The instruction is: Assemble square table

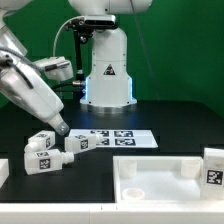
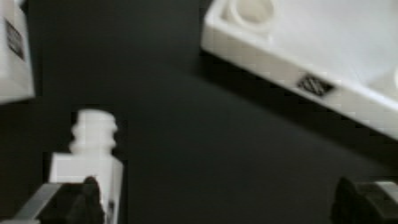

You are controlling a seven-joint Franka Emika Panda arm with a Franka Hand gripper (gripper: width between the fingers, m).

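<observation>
The white square tabletop [image 1: 160,186] lies flat at the front of the black table, with corner holes showing. A corner of it with a hole also shows in the wrist view [image 2: 294,62]. One white leg [image 1: 80,143] lies on its side by the marker board. A tagged leg [image 1: 40,152] lies to its left, and another white part [image 1: 4,170] sits at the exterior view's left edge. A further tagged leg [image 1: 213,165] stands at the right. My gripper [image 1: 61,127] hangs low over the two left legs. In the wrist view the gripper [image 2: 217,205] is open and empty, with a leg's screw end [image 2: 93,150] beside one finger [image 2: 71,200].
The marker board [image 1: 120,136] lies flat behind the tabletop. The robot's white base [image 1: 107,75] stands at the back centre. A tagged white part [image 2: 11,55] shows at the wrist view's edge. A white ledge [image 1: 60,212] runs along the table's front.
</observation>
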